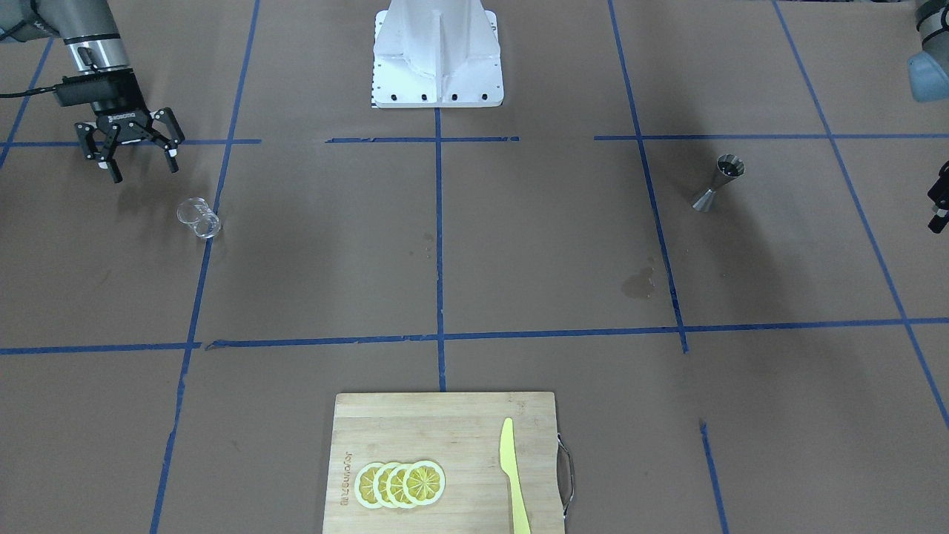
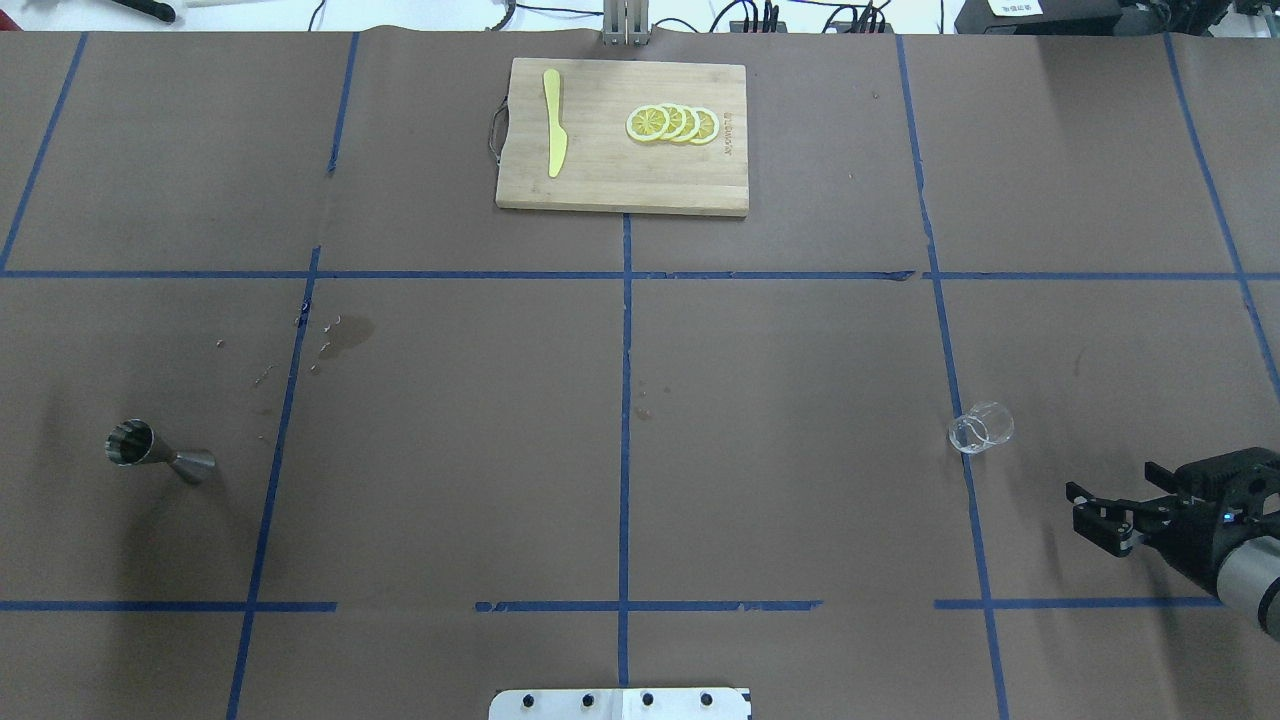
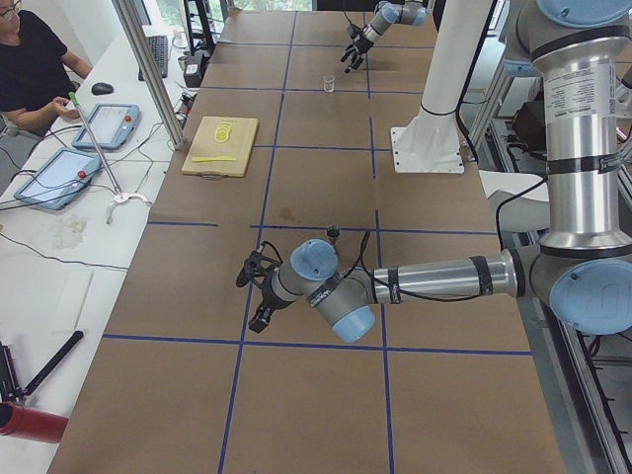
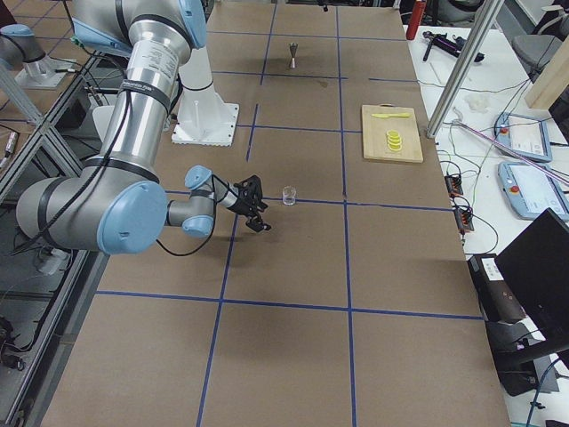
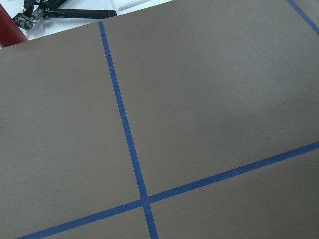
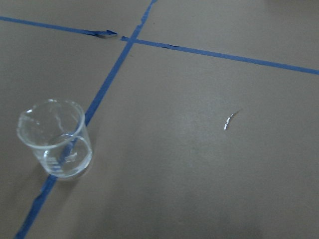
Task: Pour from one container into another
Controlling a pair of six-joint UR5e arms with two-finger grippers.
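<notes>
While the glass measuring cup [image 1: 199, 218] stands upright on the brown worktop [image 1: 334, 245] on the robot's right side, its base over a blue tape line [image 6: 102, 87], you have the right end effector [image 1: 145, 172] near it. It hangs above the worktop, apart from the cup, on the robot's side of it. Fingers spread wide, nothing between them. The right wrist view shows you the cup low and to the left, untouched; contents cannot be judged.

Jigger [image 1: 718, 183]: upright on the robot's left side, well apart from the cup, wide mouth up. Nothing touches it.

Left end effector [image 3: 249, 304]: well above the worktop beyond the jigger, toward the table's left end. You get only a sliver of it at the front view's edge, so you cannot tell how its fingers stand. Its wrist camera shows bare worktop and tape.

A dark stain [image 1: 637, 283] lies between the jigger and the centre. At the far edge, opposite the white robot base [image 1: 437, 52], a wooden cutting board [image 1: 445, 415] carries overlapping lemon slices [image 1: 400, 484] and a yellow knife [image 1: 513, 475].
</notes>
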